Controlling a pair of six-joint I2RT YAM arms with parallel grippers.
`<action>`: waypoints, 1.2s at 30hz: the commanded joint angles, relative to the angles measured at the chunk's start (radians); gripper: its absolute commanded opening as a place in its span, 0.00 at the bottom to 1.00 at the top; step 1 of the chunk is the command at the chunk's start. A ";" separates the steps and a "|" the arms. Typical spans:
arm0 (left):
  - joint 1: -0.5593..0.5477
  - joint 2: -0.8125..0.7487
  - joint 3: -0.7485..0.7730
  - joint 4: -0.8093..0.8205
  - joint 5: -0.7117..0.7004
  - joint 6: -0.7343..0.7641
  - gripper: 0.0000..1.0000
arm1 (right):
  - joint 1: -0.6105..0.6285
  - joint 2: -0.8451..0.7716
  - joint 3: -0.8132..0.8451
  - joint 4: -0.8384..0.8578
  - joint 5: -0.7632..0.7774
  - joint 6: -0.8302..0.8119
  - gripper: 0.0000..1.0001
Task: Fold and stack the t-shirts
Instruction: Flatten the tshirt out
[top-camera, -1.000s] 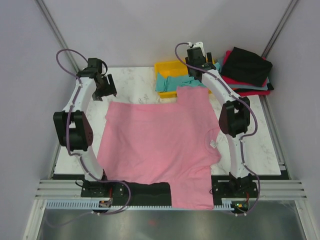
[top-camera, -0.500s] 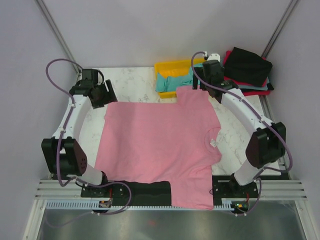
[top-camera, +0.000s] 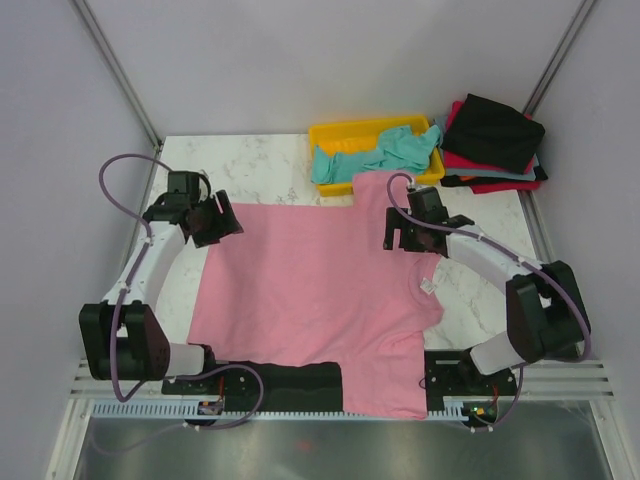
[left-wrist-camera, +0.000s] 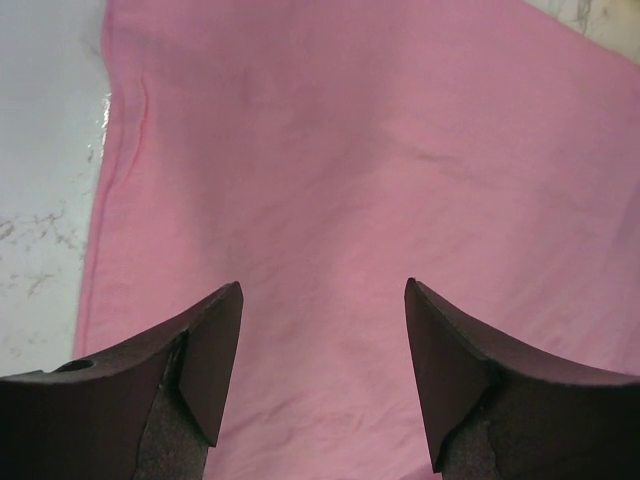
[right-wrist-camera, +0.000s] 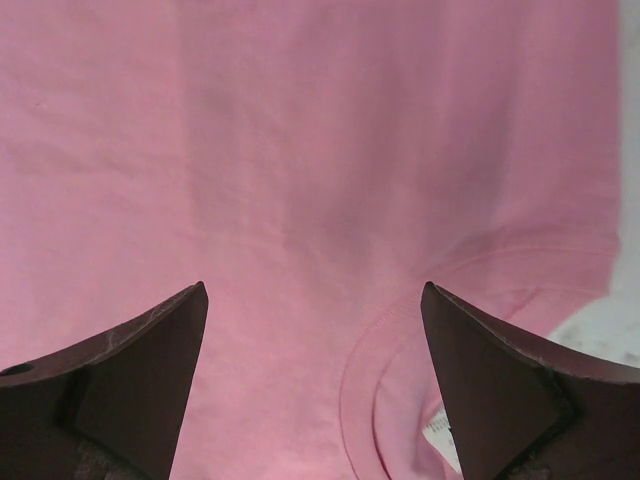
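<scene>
One wide pink cotton t-shirt (top-camera: 320, 290), spread flat on white marbled table (top-camera: 260, 170); left gripper (left-wrist-camera: 322, 300) and right gripper (right-wrist-camera: 314, 300) poised over it, both with jaws apart.

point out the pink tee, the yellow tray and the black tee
pink tee (top-camera: 310, 290), top view, middle of its body
yellow tray (top-camera: 345, 130), top view, bare far rim
black tee (top-camera: 495, 132), top view, middle of its folded top

This is looking like a robotics lab test cell, not a home. Plain pale partition walls (top-camera: 300, 60) are enclosing a marble-patterned table (top-camera: 260, 165). The cabled left arm (top-camera: 150, 260) and right arm (top-camera: 480, 245) are sitting bolted by an aluminium rail (top-camera: 560, 378) at its near edge.
</scene>
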 joint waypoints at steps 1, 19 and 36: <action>-0.001 0.036 -0.042 0.127 0.100 -0.089 0.73 | 0.001 0.102 0.058 0.101 -0.088 0.021 0.96; 0.001 0.601 0.191 0.272 -0.011 -0.249 0.68 | -0.129 0.619 0.547 0.039 -0.088 -0.023 0.95; -0.008 0.288 0.251 0.112 -0.199 -0.163 0.72 | -0.149 0.513 0.706 -0.043 -0.266 -0.131 0.98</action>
